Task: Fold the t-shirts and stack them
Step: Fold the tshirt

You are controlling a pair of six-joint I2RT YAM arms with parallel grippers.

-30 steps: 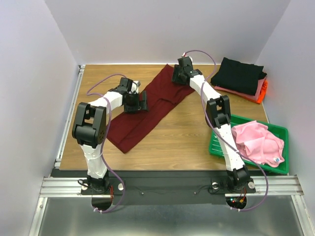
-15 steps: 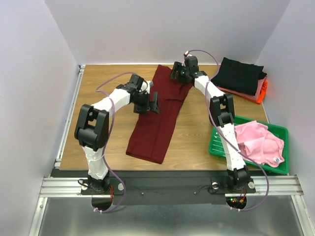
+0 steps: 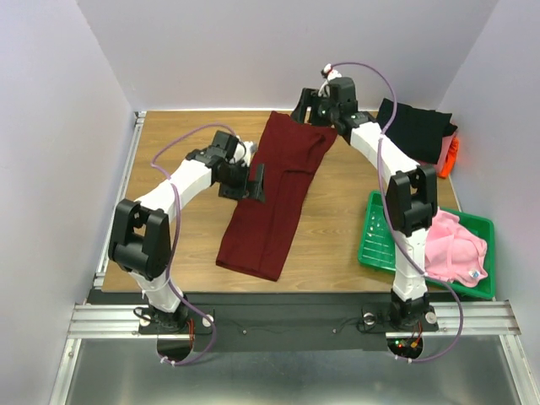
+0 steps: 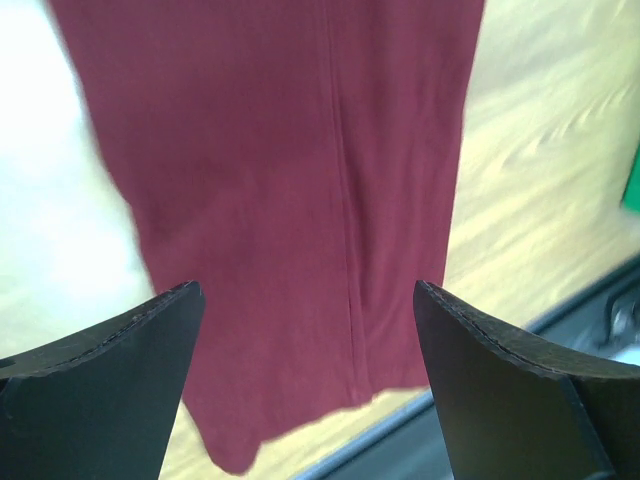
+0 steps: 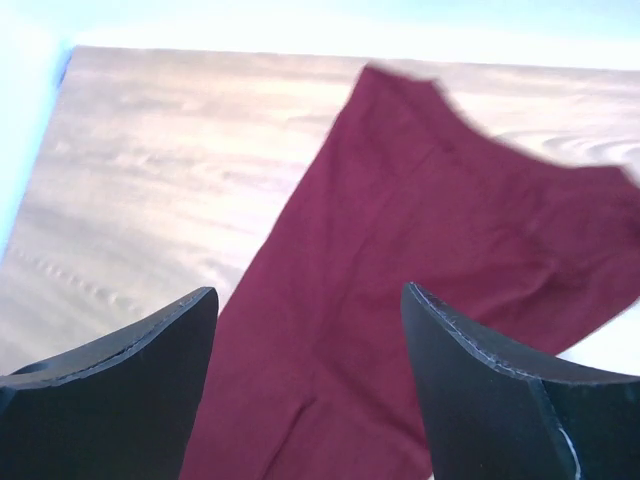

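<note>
The dark maroon t-shirt (image 3: 277, 194) lies flat in a long folded strip down the middle of the table, running from the far edge toward the near side. It fills the left wrist view (image 4: 290, 190) and the right wrist view (image 5: 420, 290). My left gripper (image 3: 256, 181) is open and empty over the strip's left edge. My right gripper (image 3: 314, 110) is open and empty above the strip's far end. A light pink t-shirt (image 3: 451, 245) lies bunched in the green tray (image 3: 374, 232). A folded black t-shirt (image 3: 413, 128) tops the salmon (image 3: 445, 150) and orange (image 3: 453, 153) ones.
The green tray stands at the near right. The folded stack sits at the far right corner. Purple-white walls enclose the table on three sides. A metal rail (image 3: 118, 194) runs along the left edge.
The maroon shirt swung from a diagonal lie to nearly straight along the table. Both grippers, at its edges a second ago, have lifted off and now stand open above it.
</note>
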